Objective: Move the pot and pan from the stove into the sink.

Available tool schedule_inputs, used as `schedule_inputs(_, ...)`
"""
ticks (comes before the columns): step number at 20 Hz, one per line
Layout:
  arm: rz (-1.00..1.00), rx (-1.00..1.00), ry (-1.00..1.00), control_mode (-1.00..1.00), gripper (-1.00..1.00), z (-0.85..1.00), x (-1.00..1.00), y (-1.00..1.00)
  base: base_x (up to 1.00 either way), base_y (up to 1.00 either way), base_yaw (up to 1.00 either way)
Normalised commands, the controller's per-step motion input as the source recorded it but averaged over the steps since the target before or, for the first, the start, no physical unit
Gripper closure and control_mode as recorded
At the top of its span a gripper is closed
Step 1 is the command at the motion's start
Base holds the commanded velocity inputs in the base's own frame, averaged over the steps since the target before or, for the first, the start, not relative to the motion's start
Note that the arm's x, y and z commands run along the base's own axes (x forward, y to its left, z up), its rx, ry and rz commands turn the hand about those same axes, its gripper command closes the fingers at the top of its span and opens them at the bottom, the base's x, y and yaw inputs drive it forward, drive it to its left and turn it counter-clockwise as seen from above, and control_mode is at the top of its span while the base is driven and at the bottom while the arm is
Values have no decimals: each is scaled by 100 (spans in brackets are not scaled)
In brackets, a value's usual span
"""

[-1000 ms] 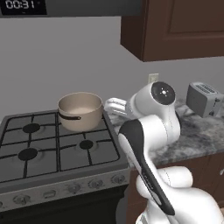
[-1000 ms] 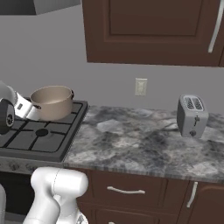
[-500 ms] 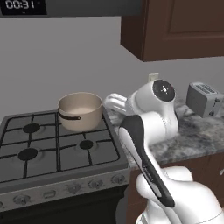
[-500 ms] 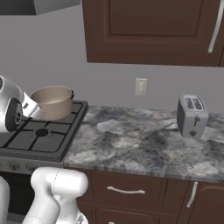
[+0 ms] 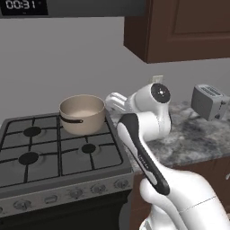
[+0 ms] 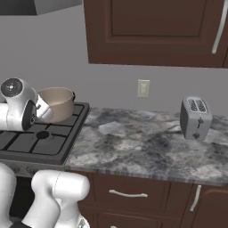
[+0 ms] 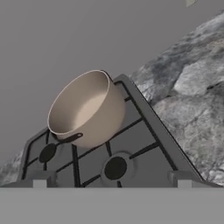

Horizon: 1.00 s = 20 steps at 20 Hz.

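Standing back from the range: grey gas stove [image 5: 54,152] with black grates, round burners and a row of knobs along the front edge. Pot [image 5: 82,114] sits upright on the rear right burner, beige-tan, paler inside, dark band under the rim, short dark handle pointing toward the front left. Other three burners bare.

Right of the stove, touching its edge, a mottled grey stone counter [image 6: 147,147] runs along the wall. Silver two-slot toaster [image 6: 196,118] stands toward the far right of it, well apart from the pot. Cream wall outlet [image 6: 143,88] above the counter, between stove and toaster. Wall plain grey. Dark brown upper cabinets [image 6: 156,31] overhead; matching lower cabinets [image 6: 133,196] with pale curved handles beneath the counter. Digital clock display [image 5: 19,5] on a dark panel above the stove, upper left.

Arm bent over the stove's right edge; gripper [image 5: 112,99] held near the pot's right side, just beside it, not touching as far as I can see. From the hand view the two finger tips [image 7: 39,180] stand far apart at the bottom, spread wide, nothing between them; pot [image 7: 86,107] lies ahead, centred above the gap, front right burner in the foreground. Pot also visible from the right side [image 6: 57,104], partly behind the arm's wrist.
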Motion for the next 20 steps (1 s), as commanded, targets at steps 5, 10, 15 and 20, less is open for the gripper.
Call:
schedule_inputs(5,-9,0,1,-100,-100,-24,63,16,0,0,0)
schedule_inputs(10,-10,0,5,-100,-100,-23,60,27,0,0,0)
schedule_inputs(15,-8,0,9,-100,-100,-17,59,25,0,0,0)
schedule_inputs(20,-5,0,9,-100,-100,-11,52,19,0,0,0)
